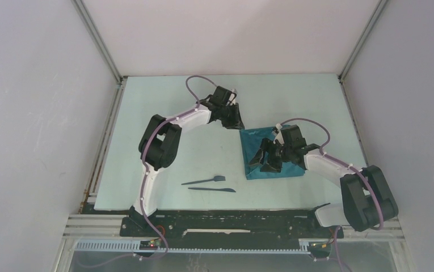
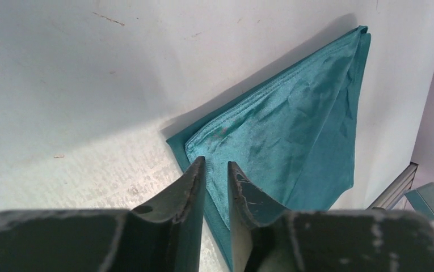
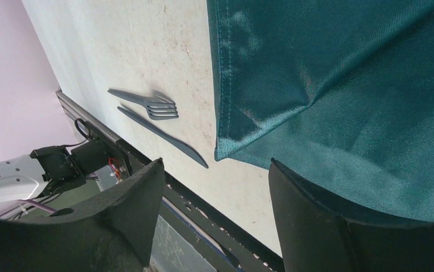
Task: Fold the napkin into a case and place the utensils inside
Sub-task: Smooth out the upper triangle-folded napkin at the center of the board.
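The right wrist view shows what the left one cannot: fork (image 3: 146,103) and knife (image 3: 163,136) side by side on the table (image 3: 146,45), ahead-left of the right hand (image 3: 215,164), its fingers wide apart above a corner of the napkin (image 3: 345,85). The left hand (image 2: 215,161), fingers narrowly apart and empty, sits at the napkin's folded edge

Pale green desk (image 1: 163,102), scuffed and stained, grey walls (image 1: 27,113) around the desk, metal posts (image 1: 96,38) at its far corners, black rail (image 1: 237,222) along its near edge

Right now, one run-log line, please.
napkin: folded | fork, knife: lying apart, untouched | left gripper: at napkin corner, grip unclear | right gripper: open above napkin
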Robot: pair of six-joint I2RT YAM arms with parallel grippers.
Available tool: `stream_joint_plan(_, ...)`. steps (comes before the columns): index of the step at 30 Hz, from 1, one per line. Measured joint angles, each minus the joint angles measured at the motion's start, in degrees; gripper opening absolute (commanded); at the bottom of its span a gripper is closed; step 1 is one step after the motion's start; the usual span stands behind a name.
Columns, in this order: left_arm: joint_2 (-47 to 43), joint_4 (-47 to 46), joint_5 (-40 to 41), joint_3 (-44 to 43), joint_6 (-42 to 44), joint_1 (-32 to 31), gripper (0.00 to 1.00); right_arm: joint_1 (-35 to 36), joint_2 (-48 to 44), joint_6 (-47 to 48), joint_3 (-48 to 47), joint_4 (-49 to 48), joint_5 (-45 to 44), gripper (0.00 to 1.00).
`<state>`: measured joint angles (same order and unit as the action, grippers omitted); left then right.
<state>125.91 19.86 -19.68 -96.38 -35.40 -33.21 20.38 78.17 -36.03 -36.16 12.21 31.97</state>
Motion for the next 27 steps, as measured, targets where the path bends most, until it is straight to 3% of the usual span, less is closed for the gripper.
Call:
stream_joint_plan(3, 0.85, 0.37, 0.35, -0.7, 0.02, 0.0, 0.32, 0.0, 0.0, 0.0, 0.0, -0.07, 0.0, 0.75)
stream_joint_plan(9, 2.67, 0.85, 1.11, -0.92, 0.02, 0.0, 0.31, 0.02, 1.16, -0.24, 0.0, -1.44, 0.59, 0.75)
stream_joint_plan(27, 4.31, 1.11, 1.49, -2.27, -0.11, -0.02, 0.08, 0.04, 6.4, -3.76, 0.0, -9.29, 4.37, 0.72)
